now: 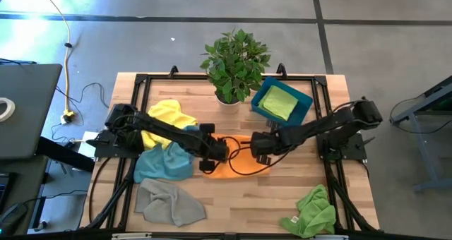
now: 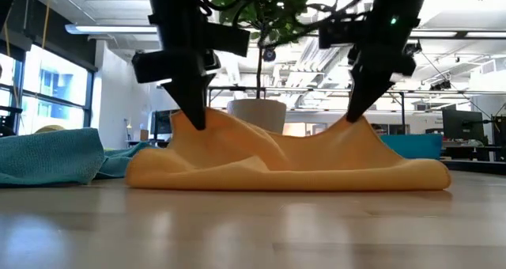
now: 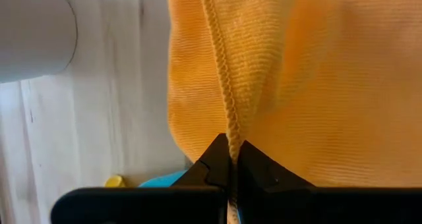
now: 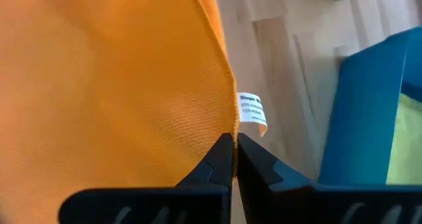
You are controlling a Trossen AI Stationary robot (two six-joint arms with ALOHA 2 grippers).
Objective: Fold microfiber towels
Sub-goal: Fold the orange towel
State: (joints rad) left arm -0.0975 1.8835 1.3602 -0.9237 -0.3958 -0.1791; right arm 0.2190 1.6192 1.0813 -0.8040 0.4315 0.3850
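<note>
Potted plant: a leafy green plant (image 1: 235, 62) in a white pot stands at the table's 12 o'clock edge, just behind the work area; in the low view its pot shows between the two arms.
Teal bin: a teal plastic bin (image 1: 301, 104) sits at about 1 o'clock from the table's middle, just beside the plant, with a green towel (image 1: 280, 103) lying inside it.
Loose towels: a yellow towel (image 1: 168, 116) at 10 o'clock, a light blue towel (image 1: 162, 163) at 9 o'clock touching it, a grey towel (image 1: 168, 202) at 7 o'clock, and a second, crumpled green towel (image 1: 314, 212) at 5 o'clock, near the table's corner.
In the way: the left arm reaches across the yellow and light blue towels; black cables loop over the cloth in the middle.
Orange towel: the orange towel (image 2: 288, 162) lies at the table's centre, its two pinched points raised into peaks and the cloth sagging between them, the rest resting on the wood.
Left gripper: the left gripper (image 3: 232, 159) is clenched on the towel's stitched hem at its 9 o'clock side.
Right gripper: the right gripper (image 4: 235, 146) is clamped on the towel's edge at its 3 o'clock side.
Label: a small white tag (image 4: 253, 113) hangs from the hem just beside the right gripper's fingers; its print is too small to read.
Table: pale wooden planks (image 1: 261, 198) inside a black frame.
</note>
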